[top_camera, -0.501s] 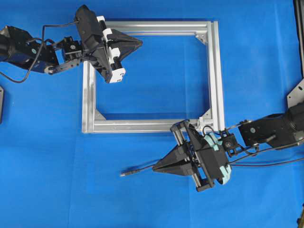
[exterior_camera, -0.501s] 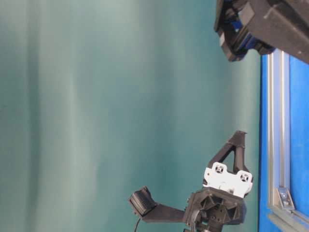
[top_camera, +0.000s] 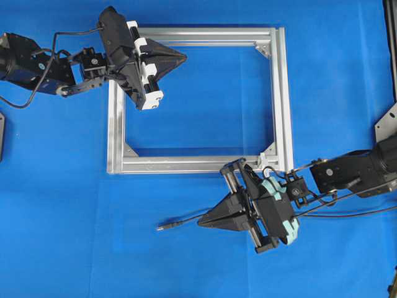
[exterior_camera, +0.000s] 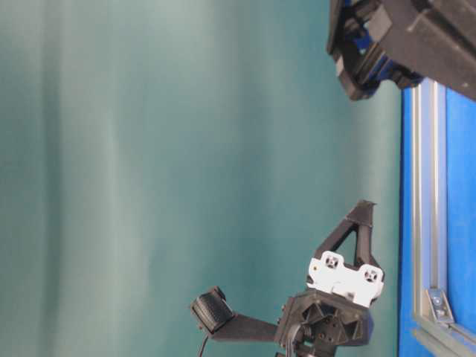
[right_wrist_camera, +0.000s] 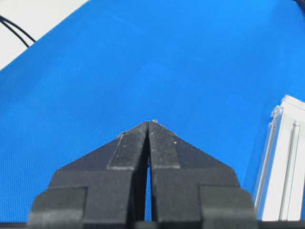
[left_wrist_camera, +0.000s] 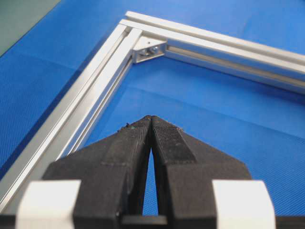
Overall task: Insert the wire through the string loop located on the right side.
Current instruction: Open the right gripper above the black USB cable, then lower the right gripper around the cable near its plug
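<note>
Lying on the blue cloth (top_camera: 62,205) at the near edge, the wire (top_camera: 180,224) runs roughly three to nine o'clock, plug tip pointing nine. Right gripper (top_camera: 200,222) just over it, jaws clenched on nothing, shifted slightly left since the earlier frame. Left gripper (top_camera: 184,57) at the far rail, clenched empty, barely moved. String loop (top_camera: 268,162) at the near-right corner

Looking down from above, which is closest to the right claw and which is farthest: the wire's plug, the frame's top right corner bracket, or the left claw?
1. Wire's plug: on the cloth just left of the right claw.
2. Top right corner bracket: far up, on the frame.
3. Left claw: over the frame's top left. It and the bracket are nearly too close to call.
</note>
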